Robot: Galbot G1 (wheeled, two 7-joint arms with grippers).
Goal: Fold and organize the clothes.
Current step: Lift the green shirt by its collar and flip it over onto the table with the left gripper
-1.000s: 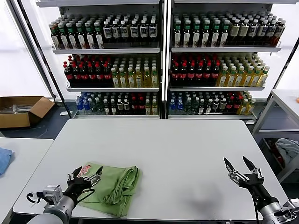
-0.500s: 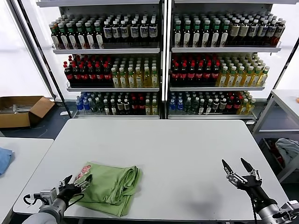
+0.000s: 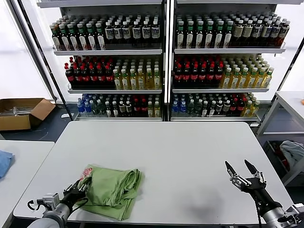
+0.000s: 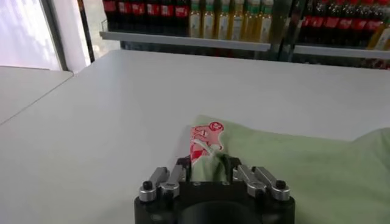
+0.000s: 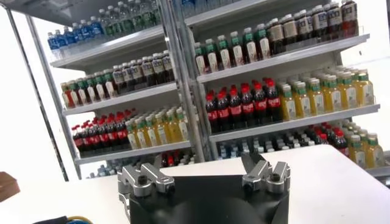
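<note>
A: Over on the far left, well away from the green shirt, a blue cloth point(image 3: 4, 161) sat on a side table point(image 3: 23, 156), with a cardboard box point(image 3: 21, 112) on the floor behind it.

B: And the left gripper point(image 3: 80, 188)?

A: It was down at the left edge of the shirt point(image 3: 114, 190), right by the red-and-white logo point(image 3: 86, 172). The left wrist view had its fingers point(image 4: 183, 167) drawn in on the cloth edge just below that logo point(image 4: 206, 139), closing on the fabric between them.

B: Where did the shirt itself lie?

A: Bunched and loosely folded on the white table point(image 3: 180, 156), in the near-left part, its near edge close to the table's front rim. Light green, creased down its right side.

B: Beyond the shirt?

A: Shelves of bottles point(image 3: 161, 61) stood behind the table, straight back from it.

B: The right gripper point(image 3: 242, 170)?

A: Well to the right of the shirt, over the table's near-right corner, touching nothing. Its two dark fingertips point(image 3: 229, 167) stood spread wide apart, with nothing between them. Its own wrist camera looked toward the bottle shelves point(image 5: 244, 91).
</note>
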